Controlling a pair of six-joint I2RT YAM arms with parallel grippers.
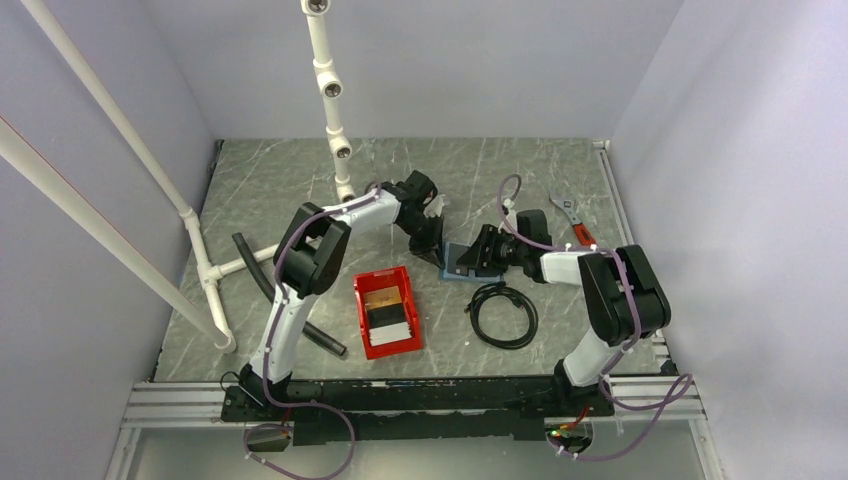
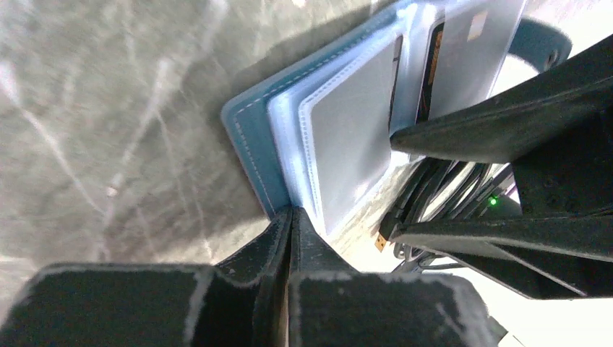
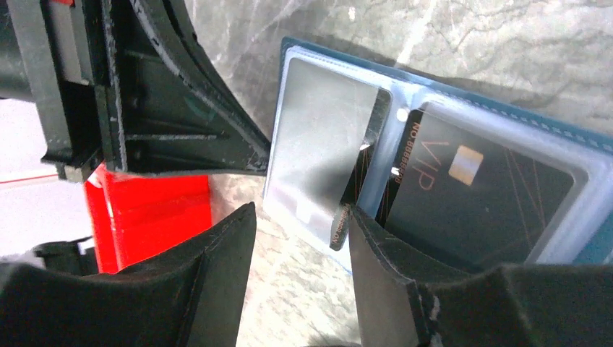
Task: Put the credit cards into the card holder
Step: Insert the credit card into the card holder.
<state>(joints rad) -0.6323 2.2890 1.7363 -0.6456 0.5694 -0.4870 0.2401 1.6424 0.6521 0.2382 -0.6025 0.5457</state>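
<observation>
Grey marbled tabletop (image 1: pixel 300 180): nearest, a red bin (image 1: pixel 364 338) holds credit cards (image 1: pixel 384 300). Beyond it the card holder (image 2: pixel 249 137) lies open. The left gripper (image 2: pixel 289 217) has its fingers closed at the holder's corner. The right gripper (image 3: pixel 300 213) stands open, with no card between its fingers.

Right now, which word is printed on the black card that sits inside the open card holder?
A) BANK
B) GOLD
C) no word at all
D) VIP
D: in the right wrist view, the black card inside the card holder shows the letters VIP on its face.
</observation>
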